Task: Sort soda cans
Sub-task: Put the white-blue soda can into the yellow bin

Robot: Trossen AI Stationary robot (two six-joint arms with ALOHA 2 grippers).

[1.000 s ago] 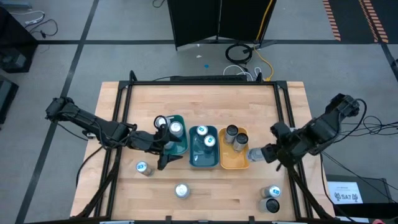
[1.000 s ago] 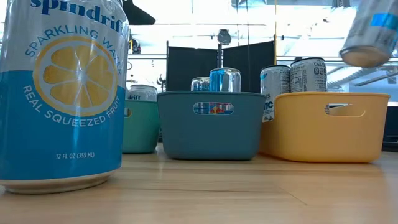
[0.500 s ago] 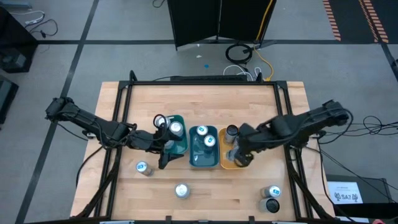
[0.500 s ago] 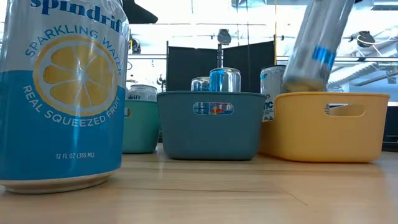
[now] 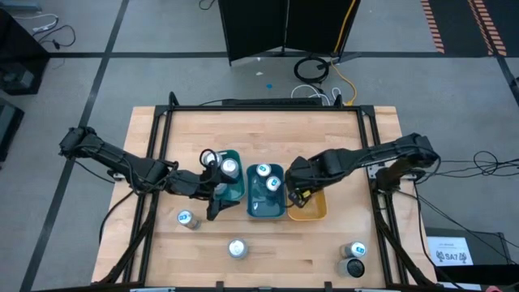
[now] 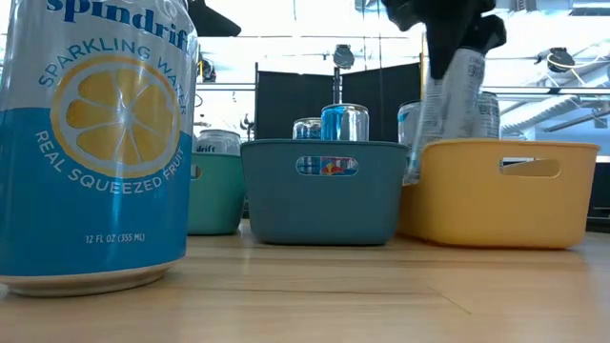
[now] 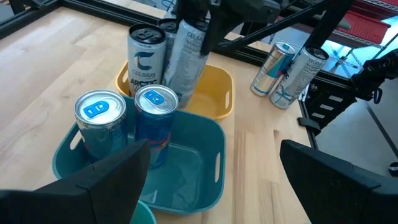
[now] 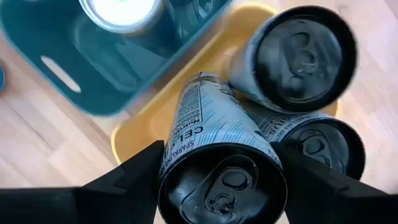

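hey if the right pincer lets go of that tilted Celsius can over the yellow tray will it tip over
Probably. The Celsius can is tall, slim and tilted in the right pincer, so it may topple against the two cans in the yellow tray. Smooth metal looks slippery.

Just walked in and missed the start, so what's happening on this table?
Soda cans are being sorted into trays. The right gripper holds a dark-topped can, tilted, over the yellow tray, where two dark-topped cans stand. The left gripper waits open by the green tray. Four cans stand loose on the table.
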